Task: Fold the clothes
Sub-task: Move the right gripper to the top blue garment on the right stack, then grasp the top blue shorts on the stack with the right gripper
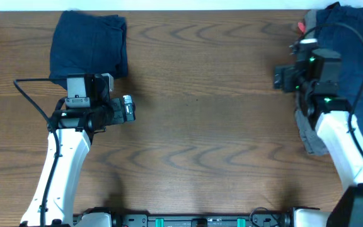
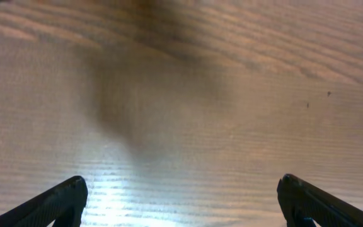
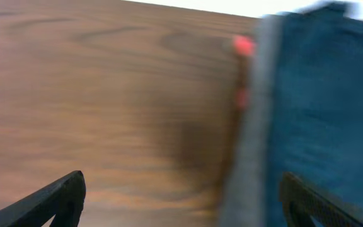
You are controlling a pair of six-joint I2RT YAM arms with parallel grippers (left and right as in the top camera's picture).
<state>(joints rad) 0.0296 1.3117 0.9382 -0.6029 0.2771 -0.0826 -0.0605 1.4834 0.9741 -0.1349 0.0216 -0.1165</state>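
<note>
Here, one folded navy garment (image 1: 88, 47), one heaped pile (image 1: 345, 34), left end effector (image 2: 181, 189) released, right end effector (image 3: 181, 189) released

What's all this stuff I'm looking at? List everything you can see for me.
folded garment: one, dark navy, far left of the table
navy garment: one, dark blue, top of the heap at the right edge
grey garment: one, grey, under the navy one
coral-pink fabric: bits, pink, peeking from the heap's edges
table: one, brown wood
left arm: one, white
right arm: one, white
left gripper: one, black, open over bare wood
right gripper: one, black, open beside the heap
</note>
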